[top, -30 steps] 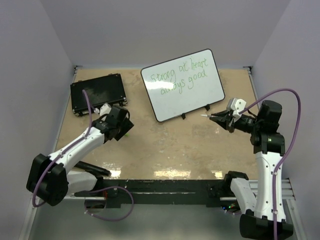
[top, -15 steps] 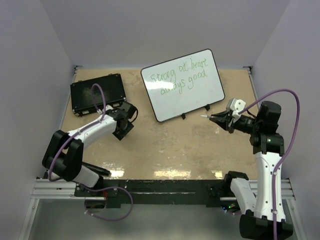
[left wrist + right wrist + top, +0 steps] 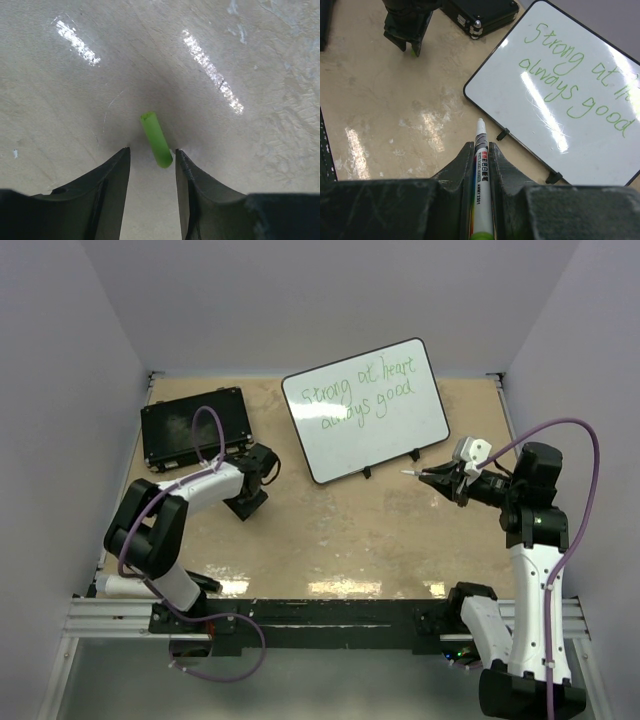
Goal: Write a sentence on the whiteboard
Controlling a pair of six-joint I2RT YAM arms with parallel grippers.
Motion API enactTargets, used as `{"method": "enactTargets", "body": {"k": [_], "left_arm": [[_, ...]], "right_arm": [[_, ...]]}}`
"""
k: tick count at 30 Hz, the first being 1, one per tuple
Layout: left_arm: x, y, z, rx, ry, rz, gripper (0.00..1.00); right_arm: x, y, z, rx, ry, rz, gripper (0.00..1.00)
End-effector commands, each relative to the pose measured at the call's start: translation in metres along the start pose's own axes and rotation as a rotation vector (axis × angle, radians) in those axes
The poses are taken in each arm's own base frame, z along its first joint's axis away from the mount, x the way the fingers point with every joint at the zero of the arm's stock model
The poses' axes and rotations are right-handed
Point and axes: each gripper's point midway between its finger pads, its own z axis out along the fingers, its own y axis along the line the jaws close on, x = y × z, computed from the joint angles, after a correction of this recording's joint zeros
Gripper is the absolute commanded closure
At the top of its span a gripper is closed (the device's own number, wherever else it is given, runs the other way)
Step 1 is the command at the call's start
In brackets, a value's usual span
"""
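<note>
The whiteboard (image 3: 402,436) stands tilted on its black feet at the back of the table, and the sentence (image 3: 358,392) runs across it in two green lines; both also show in the right wrist view, whiteboard (image 3: 520,107) and sentence (image 3: 570,82). My right gripper (image 3: 432,476) hovers off the board's lower right corner, shut (image 3: 481,146) on a white marker (image 3: 482,170) whose bare tip points at the board. My left gripper (image 3: 247,508) is low over the table, open (image 3: 152,151), its fingertips either side of the near end of a small green cap (image 3: 155,137) lying flat.
A flat black case (image 3: 193,427) lies at the back left, just beyond the left gripper, and its corner shows in the right wrist view (image 3: 480,12). White walls close in three sides. The arms' bases and rail run along the near edge.
The left arm has lowered its gripper toward the table at a spot near the case's corner. The right arm and marker have not moved.
</note>
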Motion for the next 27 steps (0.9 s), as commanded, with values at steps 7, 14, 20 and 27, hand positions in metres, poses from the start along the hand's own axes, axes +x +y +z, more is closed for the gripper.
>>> {"method": "enactTargets", "body": {"k": [7, 14, 20, 27], "left_arm": [[-0.006, 0.007, 0.015, -0.074, 0.004, -0.023, 0.71], [-0.011, -0.019, -0.011, 0.174, -0.001, 0.181, 1.0], [0.014, -0.078, -0.138, 1.094, -0.112, 0.699, 1.0], [0.113, -0.073, -0.23, 1.6, -0.444, 1.313, 1.0]], "right_arm": [[-0.001, -0.001, -0.001, 0.008, -0.003, -0.019, 1.0], [0.002, -0.001, 0.0, 0.005, 0.003, -0.015, 1.0], [0.014, 0.007, 0.005, -0.081, 0.018, 0.011, 1.0], [0.025, 0.038, 0.017, -0.342, 0.045, 0.052, 1.0]]}}
